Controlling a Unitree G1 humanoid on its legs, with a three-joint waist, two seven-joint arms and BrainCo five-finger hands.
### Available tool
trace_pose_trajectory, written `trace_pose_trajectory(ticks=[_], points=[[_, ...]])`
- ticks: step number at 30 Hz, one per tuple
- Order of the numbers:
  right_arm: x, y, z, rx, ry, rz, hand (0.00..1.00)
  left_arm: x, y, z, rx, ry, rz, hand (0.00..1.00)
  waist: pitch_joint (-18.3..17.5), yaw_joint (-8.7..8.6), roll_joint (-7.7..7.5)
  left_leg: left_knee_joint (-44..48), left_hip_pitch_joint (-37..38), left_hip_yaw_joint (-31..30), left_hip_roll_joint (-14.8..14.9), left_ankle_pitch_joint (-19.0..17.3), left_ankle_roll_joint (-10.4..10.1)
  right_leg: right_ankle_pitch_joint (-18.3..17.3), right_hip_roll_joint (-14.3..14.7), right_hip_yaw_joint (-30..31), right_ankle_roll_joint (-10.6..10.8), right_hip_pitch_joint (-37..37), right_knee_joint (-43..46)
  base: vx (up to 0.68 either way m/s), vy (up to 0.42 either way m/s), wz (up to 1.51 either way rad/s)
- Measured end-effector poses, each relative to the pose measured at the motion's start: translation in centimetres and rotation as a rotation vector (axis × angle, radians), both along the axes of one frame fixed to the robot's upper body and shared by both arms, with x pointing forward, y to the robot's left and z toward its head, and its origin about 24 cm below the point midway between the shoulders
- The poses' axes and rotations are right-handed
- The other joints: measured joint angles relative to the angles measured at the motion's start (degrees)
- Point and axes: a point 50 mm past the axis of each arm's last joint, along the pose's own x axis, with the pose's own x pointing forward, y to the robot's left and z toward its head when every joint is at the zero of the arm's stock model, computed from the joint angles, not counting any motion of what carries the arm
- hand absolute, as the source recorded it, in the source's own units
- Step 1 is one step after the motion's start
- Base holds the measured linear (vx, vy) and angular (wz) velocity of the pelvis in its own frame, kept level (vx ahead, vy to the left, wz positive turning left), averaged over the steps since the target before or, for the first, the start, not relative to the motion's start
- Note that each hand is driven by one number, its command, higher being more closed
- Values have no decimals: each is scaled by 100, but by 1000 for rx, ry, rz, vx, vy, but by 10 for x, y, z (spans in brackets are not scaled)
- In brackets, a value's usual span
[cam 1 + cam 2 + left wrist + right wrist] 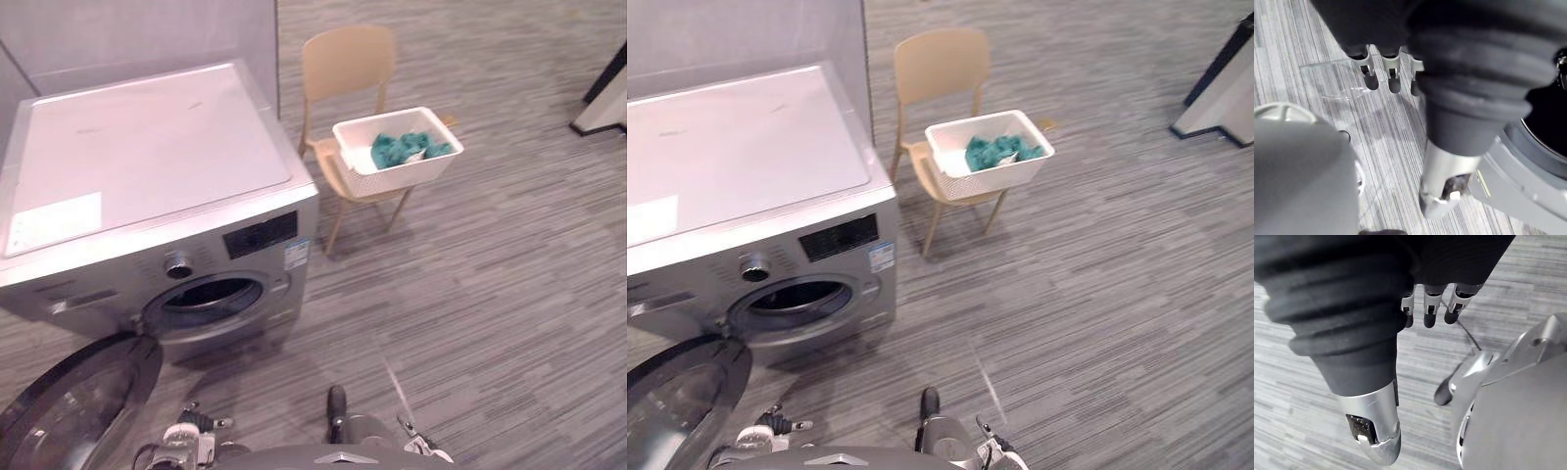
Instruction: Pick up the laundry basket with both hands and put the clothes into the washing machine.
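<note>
washing machine (pixel 157 186): silver-grey metal-look body, satin sheen, smooth pale top | door (pixel 69 411): glossy clear glass in dark rim | basket (pixel 407 176): white plastic, matt, perforated sides | clothes (pixel 402 149): teal cloth, soft, crumpled | chair (pixel 348 61): tan, smooth, matt, plastic-looking | floor (pixel 490 294): grey, streaked, matt
</note>
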Motion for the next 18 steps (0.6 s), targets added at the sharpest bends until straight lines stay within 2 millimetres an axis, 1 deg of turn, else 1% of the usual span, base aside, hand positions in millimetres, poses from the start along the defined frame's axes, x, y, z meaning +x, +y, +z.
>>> trace_pose_trajectory(ticks=[1,2,3,4,5,6,7,8,9,10,11,12,14,15,16,17,18], points=[[2,-1,1,-8,-10,18,0,0,3,1,3,-17,36,0,54,45,45,1315,-348,-277,539,391,612,-238,227,224,-137,59,336,43,-199,-84],[2,-1,1,-13,-17,19,0,0,5,2,4,-24,52,0,69,90,56,1696,-484,-441,642,696,1059,-333,287,317,-194,46,502,31,-174,-114],[2,-2,2,-24,-28,22,0,1,6,3,9,-32,59,0,93,167,-25,2181,-674,-810,630,1139,1391,-489,314,545,-254,36,694,40,-87,-98],[0,-3,3,-39,-27,39,0,4,4,3,7,-45,60,0,117,144,-29,2570,-999,-1250,395,933,1139,-677,315,744,-377,27,847,47,-60,-95],[-4,-10,4,-66,-22,51,0,6,0,4,-7,-61,71,0,134,126,29,2651,-1309,-1455,60,761,996,-742,313,886,-391,18,880,47,-30,-67],[-7,-12,5,-76,-16,58,0,6,-2,4,-12,-66,75,0,137,128,63,2585,-1438,-1509,-118,742,963,-750,319,936,-395,21,870,52,12,-59],[-10,-13,5,-84,-10,65,0,7,-4,4,-20,-74,91,0,145,156,111,2405,-1608,-1531,-439,607,811,-753,358,1077,-400,20,861,80,44,-63],[-14,-11,4,-84,-6,82,0,6,-5,4,-30,-83,123,0,187,206,151,2207,-1755,-1534,-777,236,672,-755,416,1242,-404,67,861,119,75,-74],[-13,-8,5,-85,-12,97,0,4,-5,4,-29,-86,130,0,191,215,165,1823,-1783,-1585,-1088,-53,549,-757,444,1366,-400,65,862,129,101,-79],[-10,-8,5,-89,-16,114,0,2,-5,4,-30,-86,133,0,188,242,165,1080,-1704,-1655,-1443,-158,543,-758,453,1518,-398,43,873,124,120,-97],[-4,-10,7,-107,-29,149,0,-4,-5,3,-31,-76,143,0,187,297,186,-105,-1493,-1785,-1759,-206,578,-765,515,1778,-387,-2,905,110,126,-119],[2,-9,9,-122,-48,186,0,-8,-4,1,-32,-64,153,0,169,314,220,-711,-1287,-1780,-1885,-164,913,-805,586,2039,-327,-53,933,94,103,-108],[12,-7,11,-125,-79,225,0,-14,-5,0,-37,-53,185,0,115,333,186,-994,-1195,-1580,-1971,-181,942,-809,560,2225,-277,-104,862,122,91,-72],[17,-6,12,-126,-90,247,0,-16,-4,0,-36,-49,195,0,121,382,149,-1012,-1183,-1398,-2003,-236,1032,-835,527,2357,-135,-213,1041,135,100,-60],[18,-4,12,-123,-93,258,0,-18,-3,-1,-35,-47,204,0,117,404,118,-1013,-1163,-1308,-2041,-267,1082,-888,496,2418,-44,-296,1177,130,112,-63],[18,-3,12,-120,-89,273,0,-23,-3,-2,-36,-32,216,0,86,443,87,-1080,-1042,-1143,-2136,-318,1164,-1063,441,2499,86,-391,1488,138,92,-47],[19,-2,12,-120,-91,282,0,-27,-3,-2,-35,-24,219,0,43,448,51,-1171,-866,-1011,-2251,-363,1219,-1287,321,2415,202,-532,2032,154,79,-47]])
